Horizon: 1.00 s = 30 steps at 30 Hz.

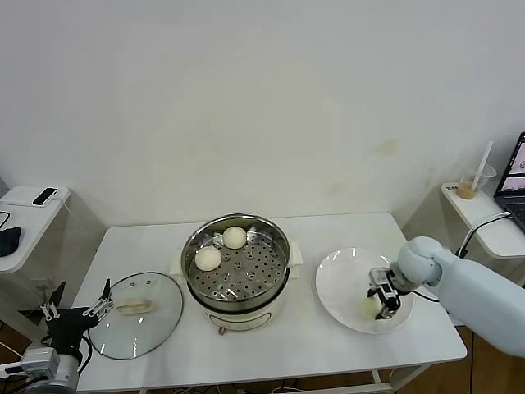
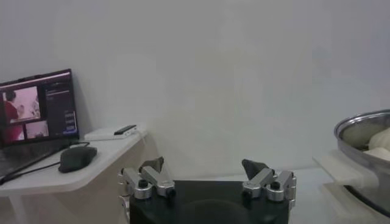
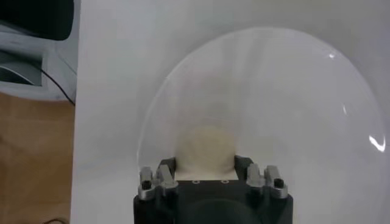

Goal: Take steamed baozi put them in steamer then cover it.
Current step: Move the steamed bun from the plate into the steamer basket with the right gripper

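Note:
The steamer stands mid-table with two baozi, one and another, on its perforated tray. A third baozi lies on the white plate at the right. My right gripper is down on the plate, its fingers pressed against both sides of this baozi. The cover, a glass lid with a cream handle, lies flat on the table left of the steamer. My left gripper is open and empty beyond the table's left front corner, next to the lid; the left wrist view shows it too.
A side table with a mouse and a small device stands at the left. A shelf with a plastic cup and a laptop stands at the right. The steamer rim shows in the left wrist view.

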### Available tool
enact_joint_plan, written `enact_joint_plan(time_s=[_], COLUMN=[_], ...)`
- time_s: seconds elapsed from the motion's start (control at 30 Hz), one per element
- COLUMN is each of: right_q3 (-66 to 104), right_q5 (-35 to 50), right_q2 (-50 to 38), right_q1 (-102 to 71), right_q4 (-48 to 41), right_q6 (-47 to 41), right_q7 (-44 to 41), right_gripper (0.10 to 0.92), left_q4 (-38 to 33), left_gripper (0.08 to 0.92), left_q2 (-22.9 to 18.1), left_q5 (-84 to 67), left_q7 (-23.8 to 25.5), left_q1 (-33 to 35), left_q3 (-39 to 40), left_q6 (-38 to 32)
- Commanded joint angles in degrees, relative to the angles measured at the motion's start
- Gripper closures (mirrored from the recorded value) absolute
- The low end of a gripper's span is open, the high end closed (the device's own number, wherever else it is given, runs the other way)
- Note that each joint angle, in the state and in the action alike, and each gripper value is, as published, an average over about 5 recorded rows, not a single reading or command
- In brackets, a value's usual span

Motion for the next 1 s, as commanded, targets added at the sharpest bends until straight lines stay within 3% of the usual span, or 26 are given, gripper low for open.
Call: enact_joint_plan(time_s=[0.03,0.4,0.7,1.0], right_q3=[1.96,-4.78,-14.86,-20.02], right_q5=[0.97,8.47,13.82,18.26], right_q2=[-0.28,2.48,14.77,26.24], right_q1=[2.68,22.75,37.39,39.61], right_q4=[0.01,-0.32,-2.25,-2.17], right_q6=[0.22,0.07,-0.38,0.68], right_q7=[-0.95,-2.89,-1.49,3.55], right_gripper=[0.44,0.432,0.431,0.431], left_q4=[-0.04,0.24,0.46,-0.52], left_gripper=[0.177,0.177,0.177,0.177], left_q2=[0.14,0.64,0.53,-0.12], left_q5=[-0.08,-0.42,-0.43,-0.32], left_q7=[0.05,0.21,0.03,-0.24], left_q1=[-0.02,-0.06,-0.7,-0.42], left_q3=[0.0,-0.2,-0.23,-1.2], left_q6=[0.03,-0.04,0.04,0.31])
